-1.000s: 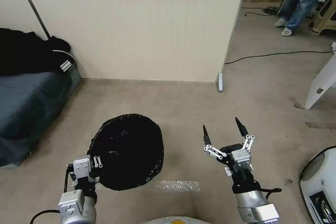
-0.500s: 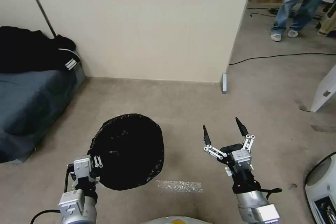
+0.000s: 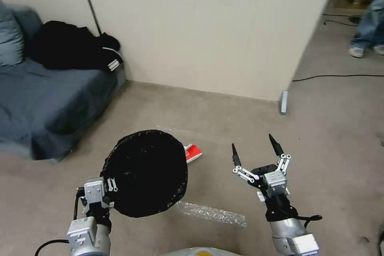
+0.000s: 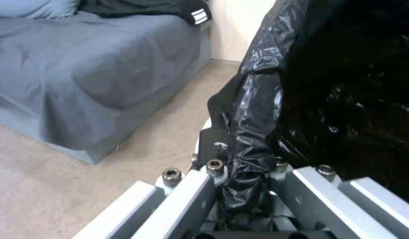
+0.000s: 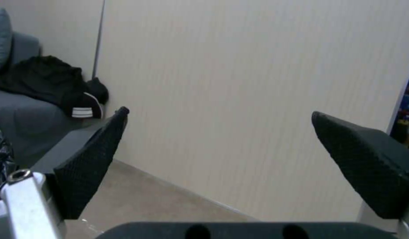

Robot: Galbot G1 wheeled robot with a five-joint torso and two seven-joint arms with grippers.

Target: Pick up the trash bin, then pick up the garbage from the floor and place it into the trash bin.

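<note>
Over on the left sits a grey sofa (image 3: 48, 100) with a black jacket (image 3: 76, 48) heaped on it, well away from the action. Next along, the left gripper (image 3: 109, 186) has its jaws clamped on the near rim of the trash bin (image 3: 146, 172), and the left wrist view shows the black bag liner (image 4: 253, 132) pinched right between them, so the bin is held up off the floor, mouth facing the head camera. Inside the bin it is all dark, crinkled liner; no litter can be made out in there, though the depths are hard to read. Just past the bin's far-right edge, a red-and-white carton (image 3: 193, 153) peeks out on the floor, partly hidden behind the rim, and that looks like the first piece of garbage to go for. A strip of shiny tape (image 3: 212, 213) lies on the floor nearer the robot. To the right, the right gripper (image 3: 256, 149) hovers above the carpet, its jaws spread wide and holding nothing, pointing toward the wall (image 5: 257, 99). The step in hand reads as lining up on that carton: best to hold the bin level and firm so the liner doesn't slip, square the base to the carton, then bring the right arm down over it with the bin's rim well out of the way.
</note>
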